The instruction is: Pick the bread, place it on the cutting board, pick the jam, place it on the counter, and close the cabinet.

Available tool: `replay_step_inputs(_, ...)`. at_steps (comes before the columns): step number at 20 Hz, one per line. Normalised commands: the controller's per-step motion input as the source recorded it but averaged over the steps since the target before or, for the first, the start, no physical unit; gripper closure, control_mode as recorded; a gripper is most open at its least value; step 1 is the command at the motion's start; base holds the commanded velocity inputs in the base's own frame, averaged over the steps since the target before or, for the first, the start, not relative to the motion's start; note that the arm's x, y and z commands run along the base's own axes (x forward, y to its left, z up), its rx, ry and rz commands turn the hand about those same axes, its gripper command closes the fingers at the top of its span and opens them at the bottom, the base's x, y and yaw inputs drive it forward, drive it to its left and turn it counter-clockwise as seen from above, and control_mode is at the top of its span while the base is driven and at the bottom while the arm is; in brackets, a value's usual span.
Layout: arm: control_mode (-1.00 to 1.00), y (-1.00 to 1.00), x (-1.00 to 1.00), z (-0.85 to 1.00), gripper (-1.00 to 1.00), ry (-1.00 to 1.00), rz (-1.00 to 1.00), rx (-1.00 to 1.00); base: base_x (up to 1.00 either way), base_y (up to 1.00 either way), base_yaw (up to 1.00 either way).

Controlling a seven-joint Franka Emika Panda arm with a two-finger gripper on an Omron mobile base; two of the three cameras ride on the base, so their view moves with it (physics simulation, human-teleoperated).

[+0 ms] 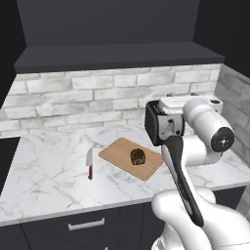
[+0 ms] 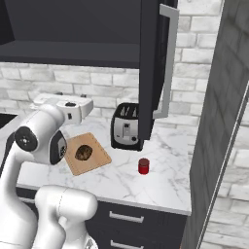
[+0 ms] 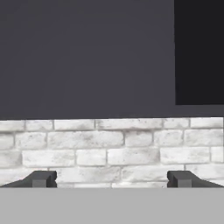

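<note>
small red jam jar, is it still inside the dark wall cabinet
No, the small red cylindrical jam jar stands on the white marble counter, in front of the black toaster.

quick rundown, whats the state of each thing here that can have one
bread: lying on the cutting board
jam: upright on the counter, free of any grip
cabinet: door open, swung out over the counter
gripper: jaws open, nothing held, facing the brick wall
knife: flat on the counter beside the board

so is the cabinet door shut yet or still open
Open. In the right base view the cabinet door stands edge-on, swung out over the counter, its silver handle facing sideways beside the toaster.
</note>
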Motion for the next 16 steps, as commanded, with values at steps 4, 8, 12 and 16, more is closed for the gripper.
replay_step_inputs(4, -1.00, -0.21, -0.55, 0.37, -1.00, -0.02, 0.00, 0.00, 0.00, 0.00, 0.00)
replay_step_inputs(8, -1.00, -0.20, -0.56, 0.32, -1.00, 0.00, 0.00, 0.00, 0.00, 0.00, 0.00)
replay_step_inputs(12, -1.00, -0.18, -0.54, 0.26, -1.00, 0.00, 0.00, 0.00, 0.00, 0.00, 0.00)
replay_step_inputs(16, -1.00, -0.13, -0.51, 0.21, -1.00, 0.00, 0.00, 0.00, 0.00, 0.00, 0.00)
